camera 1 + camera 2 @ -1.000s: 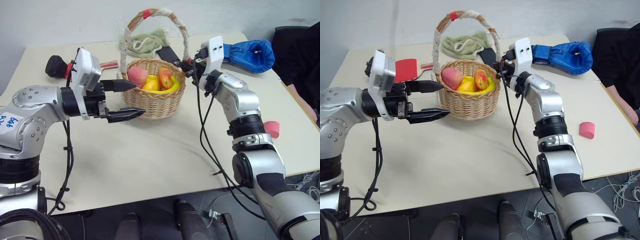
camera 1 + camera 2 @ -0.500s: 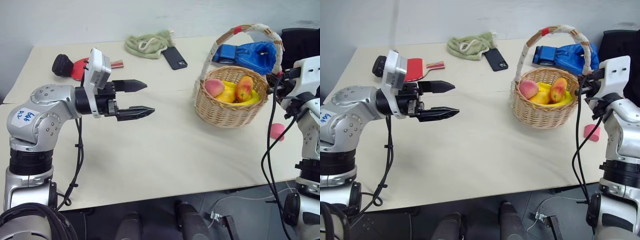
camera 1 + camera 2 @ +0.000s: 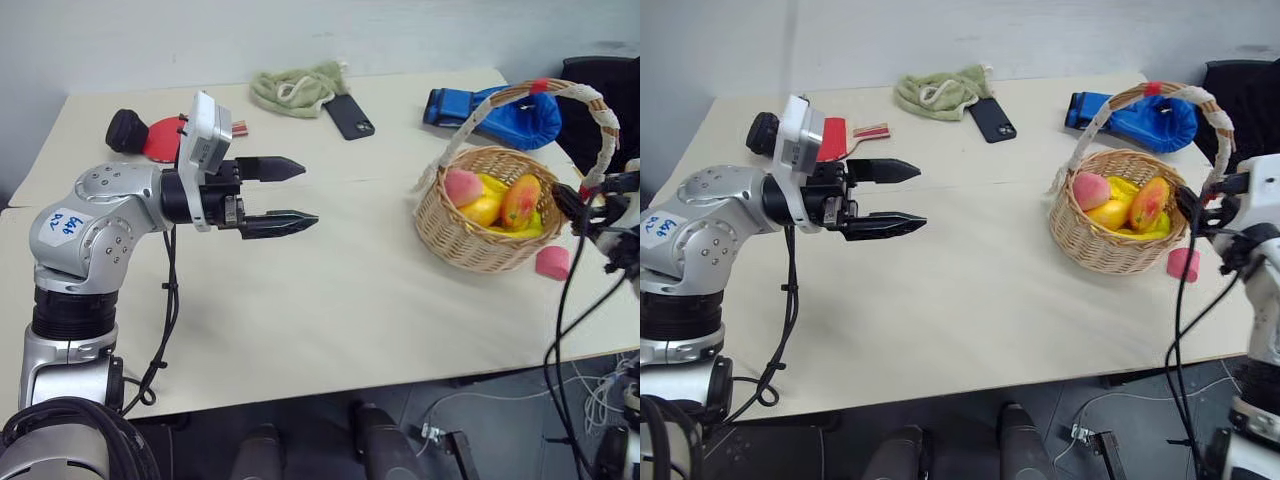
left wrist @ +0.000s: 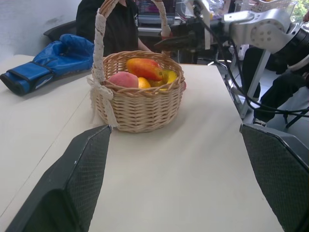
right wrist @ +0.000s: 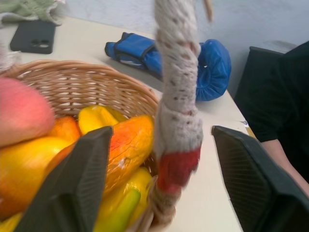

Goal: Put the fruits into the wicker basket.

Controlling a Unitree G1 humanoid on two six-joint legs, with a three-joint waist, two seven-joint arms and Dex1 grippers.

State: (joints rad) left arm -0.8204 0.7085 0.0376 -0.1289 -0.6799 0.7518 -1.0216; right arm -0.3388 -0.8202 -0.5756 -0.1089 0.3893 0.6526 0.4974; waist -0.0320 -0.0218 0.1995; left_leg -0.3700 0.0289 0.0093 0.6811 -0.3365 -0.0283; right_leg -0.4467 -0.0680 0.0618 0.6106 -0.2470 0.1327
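The wicker basket (image 3: 478, 243) stands near the table's right edge, its tall handle (image 3: 540, 92) arching above it. Inside lie the fruits: a pink peach (image 3: 462, 186), a red-orange mango (image 3: 521, 199) and a yellow banana (image 5: 123, 200). My right gripper (image 5: 161, 133) is open at the basket's right side. Its two fingers stand wide on either side of the foot of the handle, where a red band wraps it. My left gripper (image 3: 308, 193) hovers open over the table's left half. It points toward the basket with nothing between its fingers.
A small pink block (image 3: 552, 262) lies just right of the basket. A blue boxing glove (image 3: 500, 110) is behind it, with a black phone (image 3: 349, 115), a green cloth (image 3: 295, 85) and a red paddle (image 3: 160, 135) along the back. A person in dark clothing (image 3: 605, 95) sits at the far right.
The basket has travelled right across the table with my right gripper on its handle. That gripper has now opened and let the handle go. My left gripper has stayed in place.
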